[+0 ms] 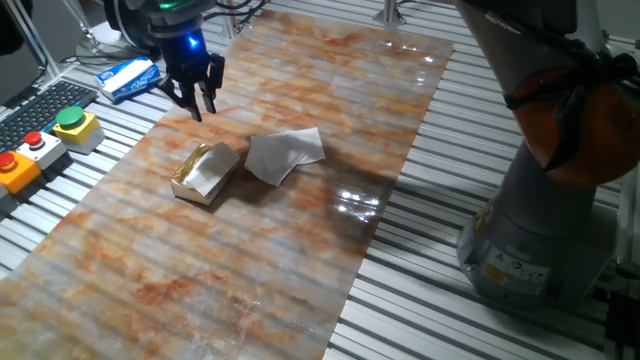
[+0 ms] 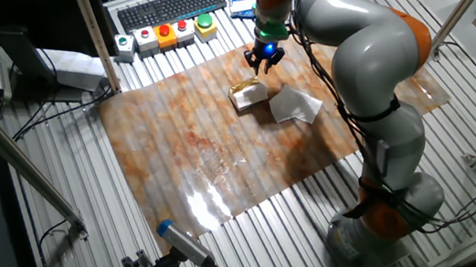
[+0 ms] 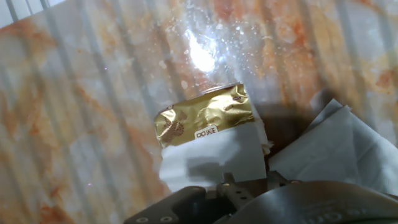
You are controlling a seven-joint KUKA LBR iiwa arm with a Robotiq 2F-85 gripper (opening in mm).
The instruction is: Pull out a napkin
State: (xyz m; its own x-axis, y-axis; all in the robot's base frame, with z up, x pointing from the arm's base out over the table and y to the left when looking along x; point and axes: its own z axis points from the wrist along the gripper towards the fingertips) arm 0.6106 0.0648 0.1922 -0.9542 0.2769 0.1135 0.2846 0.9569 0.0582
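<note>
A white napkin (image 1: 285, 155) lies loose and flat on the marbled mat (image 1: 250, 260), just right of the gold foil packet (image 1: 188, 180). Both also show in the other fixed view, the napkin (image 2: 295, 106) and the packet (image 2: 247, 94). In the hand view another white tissue sheet (image 3: 211, 160) sticks out of the packet (image 3: 205, 115), and the loose napkin (image 3: 329, 149) lies at the right. My gripper (image 1: 198, 104) hangs above the mat behind and left of the packet, fingers apart and empty. It touches nothing.
A blue-and-white packet (image 1: 130, 78) lies off the mat at the back left. Button boxes (image 1: 72, 126) and a keyboard (image 2: 171, 6) stand along that side. The robot's base (image 1: 540, 240) stands to the right of the mat. The table is a slatted metal surface.
</note>
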